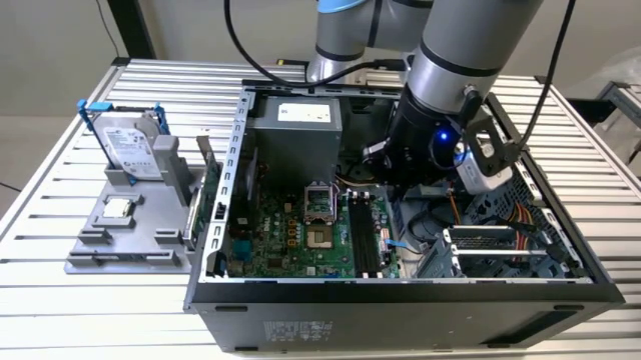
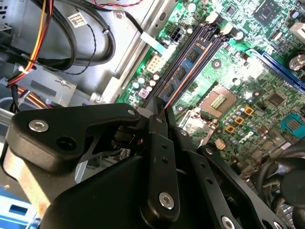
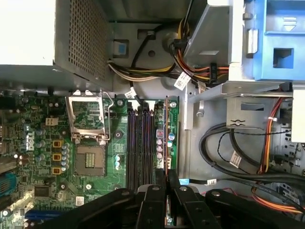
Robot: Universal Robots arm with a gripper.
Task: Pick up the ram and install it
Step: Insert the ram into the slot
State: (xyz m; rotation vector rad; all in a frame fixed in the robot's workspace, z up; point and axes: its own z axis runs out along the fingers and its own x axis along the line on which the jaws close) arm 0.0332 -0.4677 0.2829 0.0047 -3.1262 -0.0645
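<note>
The ram (image 3: 167,133) is a thin blue stick seen edge-on, standing lengthwise along the black memory slots (image 3: 140,143) of the motherboard, on the side nearest the cable bay. In the second wrist view the ram (image 2: 186,64) shows its dark chips and runs from the slot clips down into my fingers. My gripper (image 3: 167,187) is shut on the near end of the ram, with black fingers (image 2: 162,143) on either side of it. Whether the stick is pressed fully into a slot I cannot tell. In the exterior view the arm's wrist (image 1: 431,142) hangs inside the open computer case, above the slots (image 1: 365,236).
The open processor socket (image 3: 88,117) lies beside the slots. Bundled cables (image 3: 238,157) and a blue drive cage (image 3: 279,38) crowd the other side. The power supply (image 1: 296,124) sits at the back. Outside the case a grey fixture (image 1: 130,247) holds a hard drive (image 1: 130,146) and a processor chip (image 1: 120,208).
</note>
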